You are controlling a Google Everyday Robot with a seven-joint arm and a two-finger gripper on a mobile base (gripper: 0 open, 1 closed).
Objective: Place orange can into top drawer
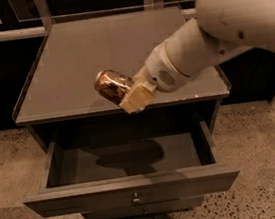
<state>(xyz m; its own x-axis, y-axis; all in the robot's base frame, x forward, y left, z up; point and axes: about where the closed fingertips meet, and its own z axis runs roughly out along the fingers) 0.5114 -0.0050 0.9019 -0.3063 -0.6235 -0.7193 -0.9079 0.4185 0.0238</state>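
The orange can [111, 86], mottled orange-brown with a shiny silver end, is held on its side in my gripper [128, 95]. The cream fingers [137, 98] are shut on it. The can hangs in the air over the front edge of the grey cabinet top [71, 65], just above the opening. The top drawer [133, 191] is pulled wide open below, with a small metal knob [136, 199] at the centre of its front. Its inside holds only the shadow of the can and arm. The cream bowl is hidden behind my arm.
My white arm [218, 30] crosses the right half of the cabinet top. A narrower lower drawer front [140, 210] shows beneath. Speckled floor [266, 165] lies around the cabinet. Dark shelving with metal frames [43, 8] stands behind it.
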